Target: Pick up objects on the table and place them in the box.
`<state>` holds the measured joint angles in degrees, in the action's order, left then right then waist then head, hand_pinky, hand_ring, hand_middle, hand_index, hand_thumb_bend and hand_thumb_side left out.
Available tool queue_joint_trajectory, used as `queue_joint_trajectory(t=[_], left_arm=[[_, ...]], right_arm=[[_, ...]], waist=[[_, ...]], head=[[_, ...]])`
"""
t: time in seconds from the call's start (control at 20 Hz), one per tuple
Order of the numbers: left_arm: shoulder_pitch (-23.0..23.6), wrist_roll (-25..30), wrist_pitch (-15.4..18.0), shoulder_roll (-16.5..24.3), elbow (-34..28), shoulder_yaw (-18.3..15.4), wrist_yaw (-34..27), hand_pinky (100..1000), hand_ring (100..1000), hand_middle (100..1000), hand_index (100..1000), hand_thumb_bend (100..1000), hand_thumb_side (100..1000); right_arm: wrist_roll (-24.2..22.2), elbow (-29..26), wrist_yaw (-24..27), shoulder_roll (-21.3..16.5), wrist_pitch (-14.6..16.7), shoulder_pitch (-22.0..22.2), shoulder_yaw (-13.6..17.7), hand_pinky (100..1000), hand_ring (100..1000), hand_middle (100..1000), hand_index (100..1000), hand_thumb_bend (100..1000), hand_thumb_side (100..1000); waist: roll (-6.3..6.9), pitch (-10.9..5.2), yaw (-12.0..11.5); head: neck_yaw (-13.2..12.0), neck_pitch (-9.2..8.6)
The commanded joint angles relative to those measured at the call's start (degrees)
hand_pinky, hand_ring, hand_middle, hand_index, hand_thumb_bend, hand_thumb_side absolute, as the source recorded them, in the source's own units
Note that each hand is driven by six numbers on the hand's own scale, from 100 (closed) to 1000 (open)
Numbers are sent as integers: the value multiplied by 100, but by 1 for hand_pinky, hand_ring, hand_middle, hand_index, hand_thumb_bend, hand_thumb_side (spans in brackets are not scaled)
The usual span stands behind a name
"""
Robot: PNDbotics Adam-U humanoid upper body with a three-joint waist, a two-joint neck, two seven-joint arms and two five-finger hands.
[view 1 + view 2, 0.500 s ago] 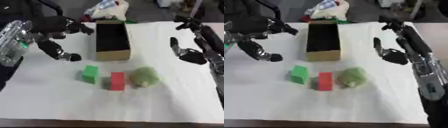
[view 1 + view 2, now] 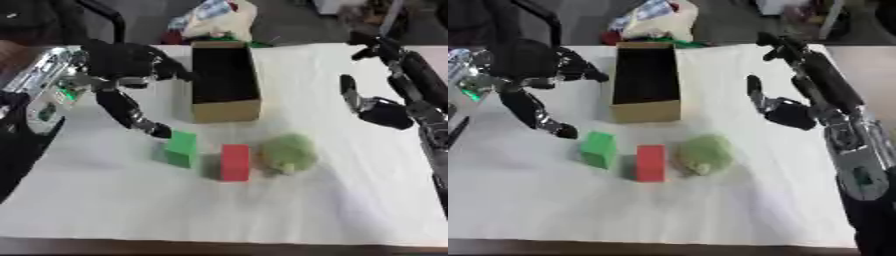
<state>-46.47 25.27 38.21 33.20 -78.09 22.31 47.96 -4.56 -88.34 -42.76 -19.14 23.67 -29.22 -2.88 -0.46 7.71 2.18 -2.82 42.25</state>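
Box (image 2: 226,80): brown cardboard, open-topped, standing at the far middle of the white table (image 2: 350,200); its dark interior shows nothing inside that we can make out. Items awaiting placement, in a row just in front of it: green block (image 2: 182,148), red block (image 2: 234,161), rounded pale-green object (image 2: 288,153) touching or nearly touching the red block. By our judgement none is placed yet; all three remain. Our left hand (image 2: 131,107) hangs with fingers spread, one fingertip just beside the green block, holding nothing. Our right hand (image 2: 785,111) hovers well apart, fingers relaxed, empty. No legible writing or brands.
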Motion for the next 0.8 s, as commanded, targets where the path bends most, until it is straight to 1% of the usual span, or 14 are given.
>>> queue_joint_trajectory(t=[0.05, 0.3, 0.5, 0.8], left_arm=[[-144, 1235, 1376, 4, 67, 82, 286, 835, 795, 800, 1000, 611, 1000], [-126, 1065, 1376, -73, 291, 247, 720, 832, 792, 793, 990, 597, 1000], [-113, 882, 1376, -118, 465, 315, 1037, 831, 790, 790, 988, 605, 1000], [-97, 696, 1376, -185, 715, 419, 1342, 826, 787, 784, 984, 579, 1000]], right_arm=[[-24, -57, -2, -136, 5, -74, 7, 766, 728, 835, 996, 100, 632], [-25, -56, 2, -136, 4, -67, 5, 765, 728, 835, 996, 100, 633], [-26, -55, 5, -136, 3, -63, 5, 765, 728, 834, 996, 100, 634], [-26, -55, 9, -138, 3, -56, 5, 765, 728, 834, 996, 100, 634]], waist=[[9, -102, 13], [21, -100, 28], [28, -102, 35], [35, -103, 43]], head=[[11, -19], [16, -13], [12, -6], [13, 2]])
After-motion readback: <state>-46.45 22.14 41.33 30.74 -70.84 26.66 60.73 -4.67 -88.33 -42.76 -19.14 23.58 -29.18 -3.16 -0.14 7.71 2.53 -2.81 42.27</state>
